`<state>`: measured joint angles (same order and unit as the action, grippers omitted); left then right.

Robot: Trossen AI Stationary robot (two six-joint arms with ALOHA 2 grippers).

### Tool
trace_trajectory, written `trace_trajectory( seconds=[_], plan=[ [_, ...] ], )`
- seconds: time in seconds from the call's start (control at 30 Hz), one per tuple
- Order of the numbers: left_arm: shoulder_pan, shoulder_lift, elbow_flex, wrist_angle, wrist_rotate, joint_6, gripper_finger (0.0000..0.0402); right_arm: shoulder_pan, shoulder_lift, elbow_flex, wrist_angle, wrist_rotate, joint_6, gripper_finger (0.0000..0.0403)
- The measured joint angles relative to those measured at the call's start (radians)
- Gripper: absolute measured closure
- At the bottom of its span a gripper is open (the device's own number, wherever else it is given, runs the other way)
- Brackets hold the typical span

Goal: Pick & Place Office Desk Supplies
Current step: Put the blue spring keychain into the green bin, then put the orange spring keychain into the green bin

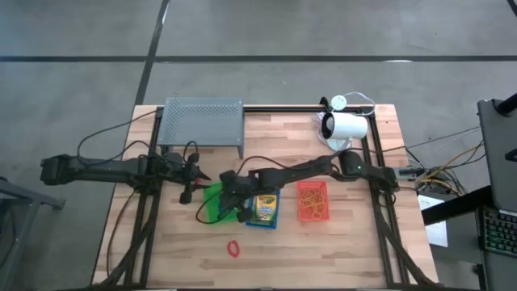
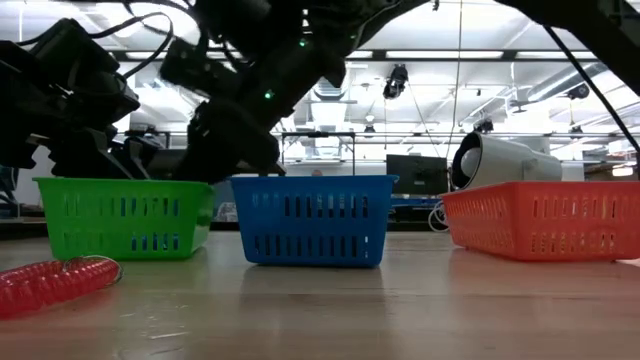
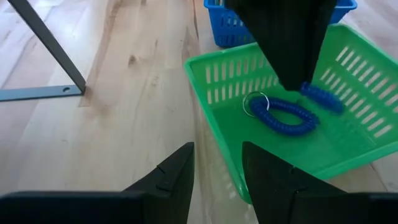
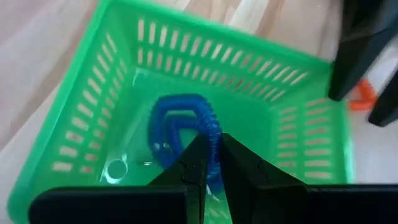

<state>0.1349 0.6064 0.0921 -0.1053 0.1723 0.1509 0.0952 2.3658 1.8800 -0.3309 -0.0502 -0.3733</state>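
A blue elastic loop (image 4: 180,118) with a small metal ring (image 3: 255,103) is inside the green basket (image 1: 212,206). My right gripper (image 4: 211,148) reaches down into the basket and is shut on the loop. My left gripper (image 3: 216,167) stands open just off the basket's left side, with nothing between its fingers. A crayon box (image 1: 263,208) lies in the blue basket (image 2: 310,220). Orange rubber bands (image 1: 313,202) lie in the red basket (image 2: 545,220). A red elastic loop (image 1: 233,248) lies on the table near the front edge. My right gripper pinches one stretch of the blue loop's coil (image 4: 214,132) between its two fingers. The fingers (image 3: 291,74) come slanting down from above, from the table's right side. The rest of the loop (image 3: 286,116) lies low in the green basket, at its floor.
A grey perforated rack (image 1: 202,123) stands at the table's far edge, left of centre. A white cylindrical device (image 1: 346,125) with a cable stands at the far right. The three baskets sit in a row mid-table, and bare wood lies in front of them.
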Motion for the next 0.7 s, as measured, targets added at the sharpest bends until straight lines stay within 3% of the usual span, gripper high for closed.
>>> trace_trajectory(
  seconds=[0.23,0.7],
  plan=[
    [0.000,-0.001,0.000,-0.004,0.000,0.000,0.0263,-0.003,0.024,0.079,-0.055,0.000,0.017,0.0367],
    [0.000,-0.001,0.000,-0.004,0.000,0.000,0.0263,-0.002,0.021,0.044,-0.030,-0.001,0.033,0.0310]
  ],
)
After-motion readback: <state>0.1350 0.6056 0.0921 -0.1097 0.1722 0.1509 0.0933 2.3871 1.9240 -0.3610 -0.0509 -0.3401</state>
